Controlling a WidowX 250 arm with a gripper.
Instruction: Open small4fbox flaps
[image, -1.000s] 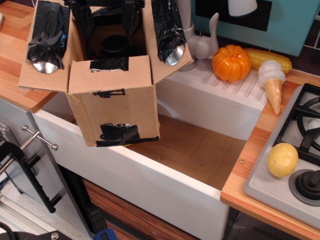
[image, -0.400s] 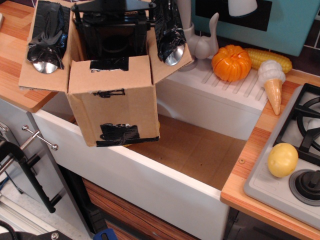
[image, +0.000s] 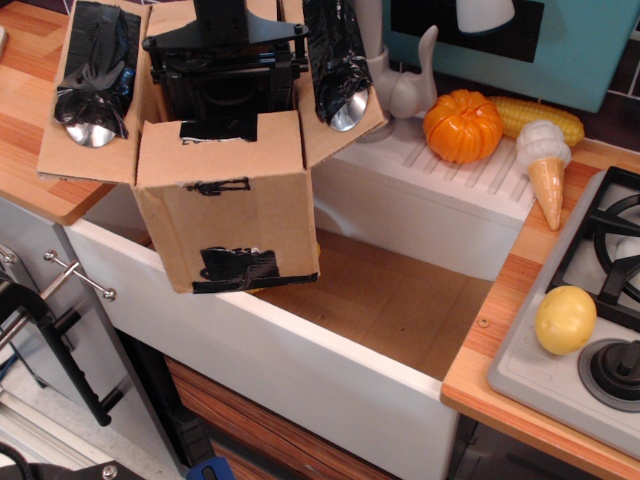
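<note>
The flaps (image: 97, 75) are spread wide on the box (image: 225, 205). The fingers (image: 226, 95), hidden at 12 o'clock inside, cannot be judged open or closed. Lifting out is needed next.

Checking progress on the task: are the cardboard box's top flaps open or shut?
Open. The two taped side flaps of the box splay outward, and the tool sits in the uncovered mouth.

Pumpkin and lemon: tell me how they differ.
The pumpkin is orange and ribbed; the lemon is yellow and smooth. The pumpkin is bigger. The pumpkin sits on the white ledge behind the sink; the lemon sits on the stove. Both are rounded toy foods.
</note>
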